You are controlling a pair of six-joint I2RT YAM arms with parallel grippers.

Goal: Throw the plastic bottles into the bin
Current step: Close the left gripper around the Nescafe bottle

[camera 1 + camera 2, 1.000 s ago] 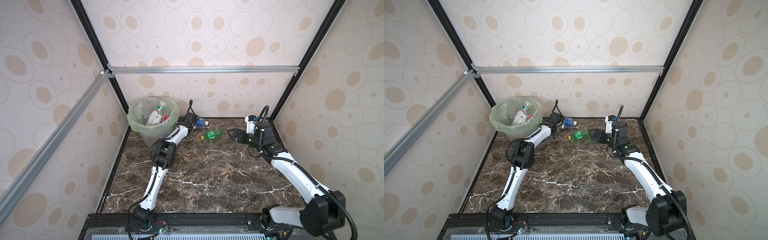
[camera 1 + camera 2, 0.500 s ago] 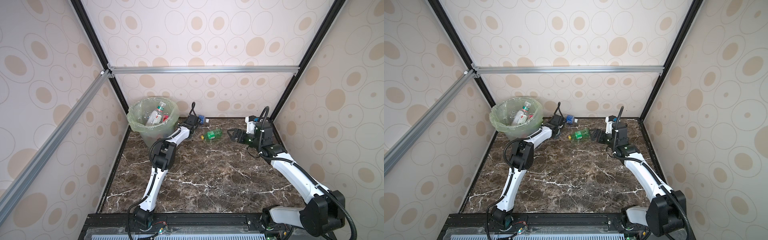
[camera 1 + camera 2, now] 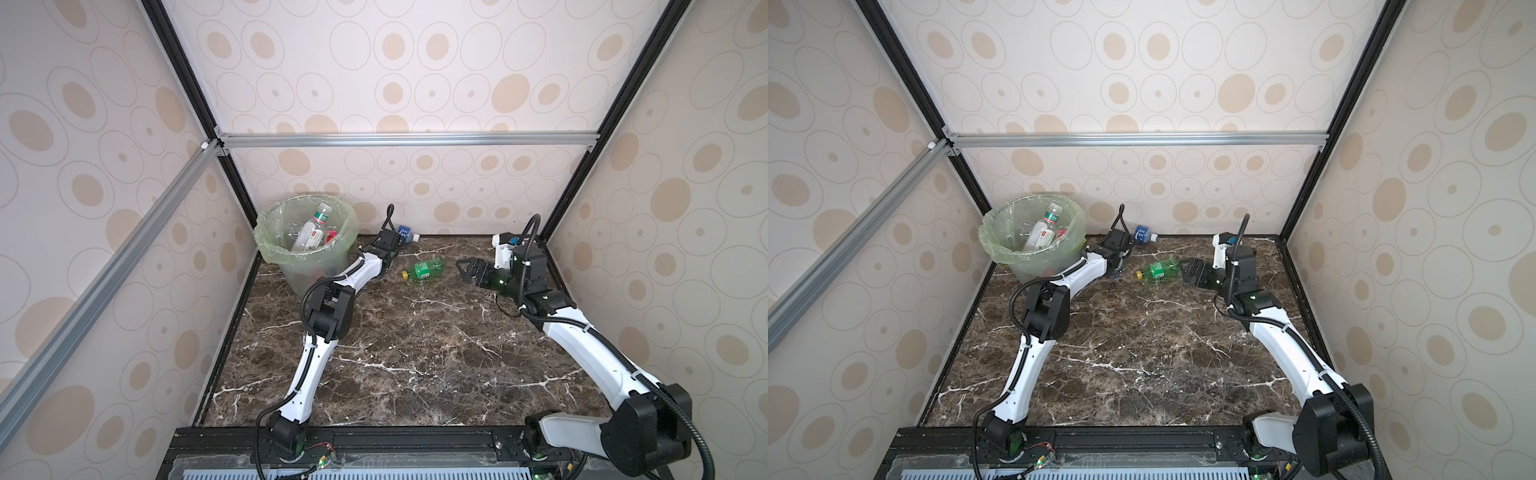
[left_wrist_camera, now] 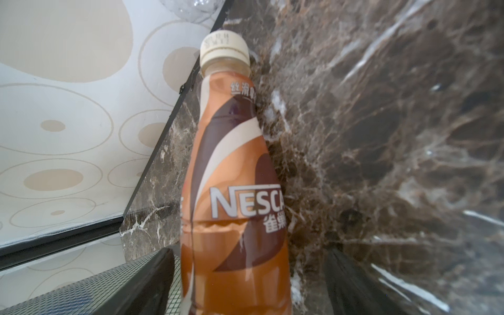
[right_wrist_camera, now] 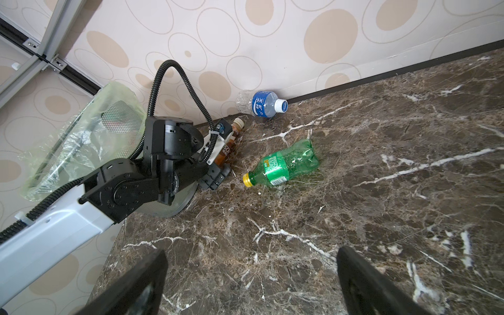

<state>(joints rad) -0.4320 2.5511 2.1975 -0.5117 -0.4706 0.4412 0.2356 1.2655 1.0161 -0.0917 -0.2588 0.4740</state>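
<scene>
A brown-labelled plastic bottle (image 4: 234,177) with a cream cap lies on the marble table beside the bin (image 3: 266,249). My left gripper (image 4: 249,253) is open and straddles its lower body; one finger (image 4: 152,272) is close to the bottle and the other finger (image 4: 343,272) stands apart from it. A green bottle (image 3: 424,268) lies in the middle at the back. Just right of it my right gripper (image 3: 463,268) is open and empty. A clear blue-labelled bottle (image 3: 405,232) lies against the back wall. Several bottles (image 3: 309,237) sit inside the bin.
The bin stands in the back left corner, close to the left wall. The left forearm (image 5: 54,226) lies low beside the bin's base. The patterned back wall (image 5: 272,41) runs right behind the blue-labelled bottle (image 5: 261,105).
My left gripper has edged right and slightly toward the front, and the blue-labelled bottle has shifted slightly toward the back wall. The right arm has not moved.
</scene>
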